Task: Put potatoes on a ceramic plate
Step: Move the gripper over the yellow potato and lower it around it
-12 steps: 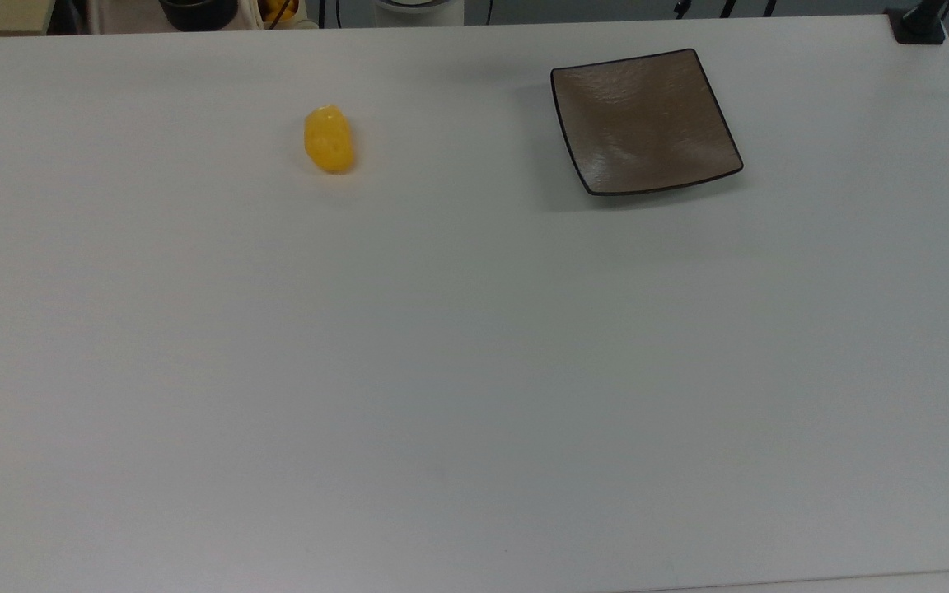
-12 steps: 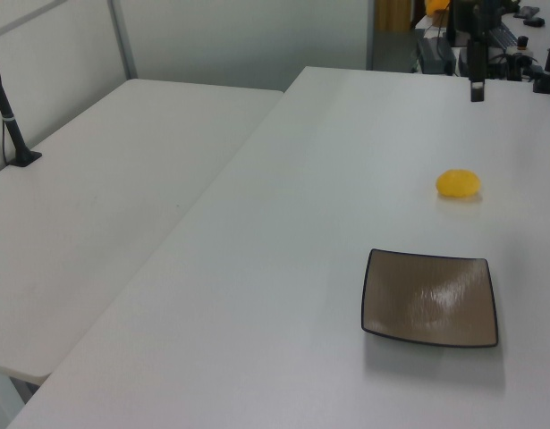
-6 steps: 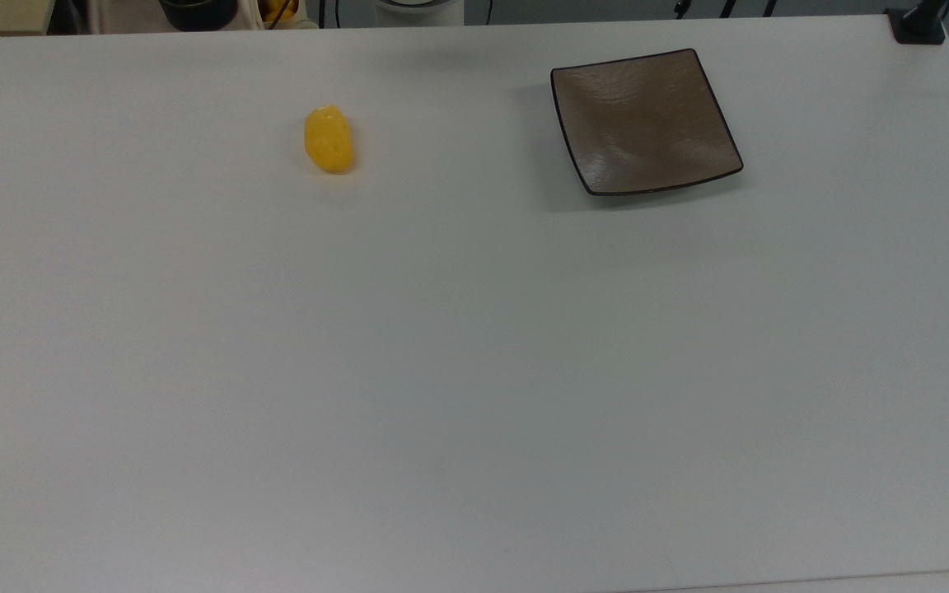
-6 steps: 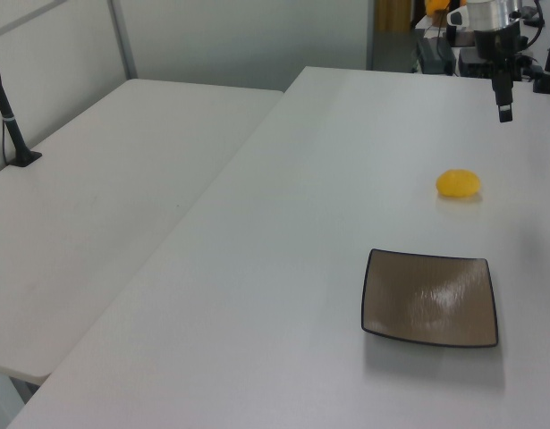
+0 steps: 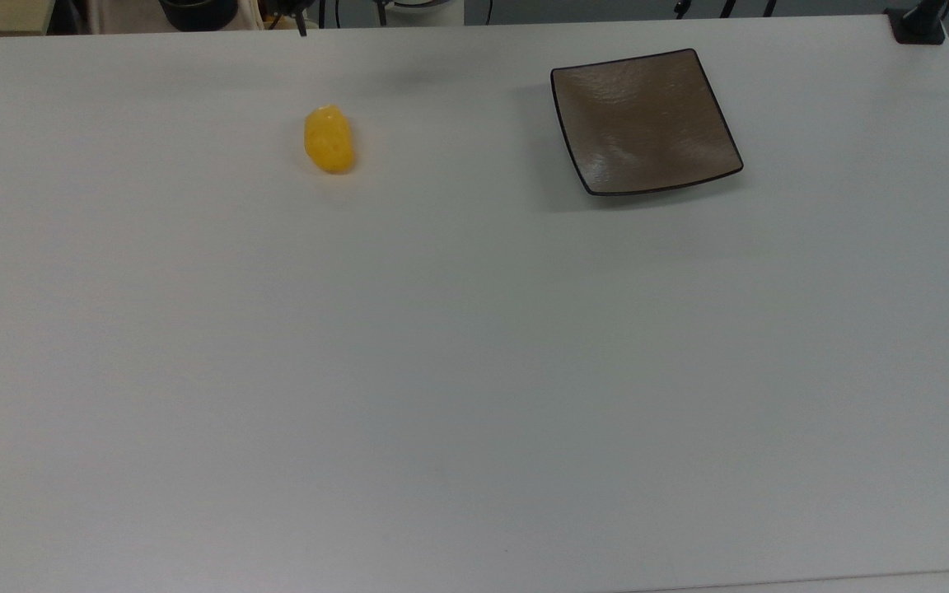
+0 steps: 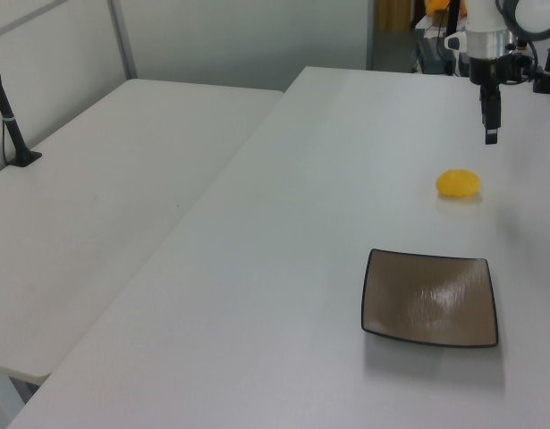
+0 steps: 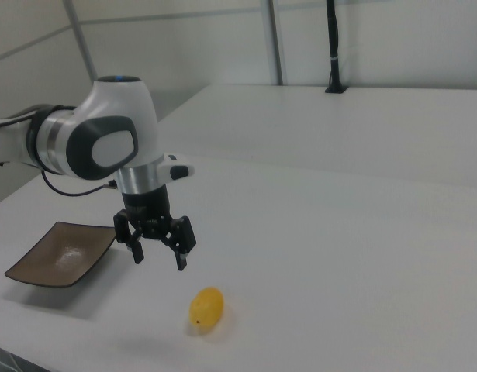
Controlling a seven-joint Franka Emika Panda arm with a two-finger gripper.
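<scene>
The claw (image 7: 157,251) hung above the worktop (image 7: 339,256) with its two fingers spread and pointing straight down, nothing between them. That spread, judged from the right view, suited a descent over the potato (image 7: 206,308), which lay free on the worktop below and a little toward the right view's right of the claw, not touching it. In the left view the claw (image 6: 490,130) stood clear above the potato (image 6: 458,183). In the top view the potato (image 5: 329,140) lay lengthwise near the far edge of the worktop (image 5: 441,371). The ceramic plate (image 5: 644,122) sat bare near the same edge, well apart from the potato and toward the top view's right. It held nothing, so the transfer was judged not yet begun.
</scene>
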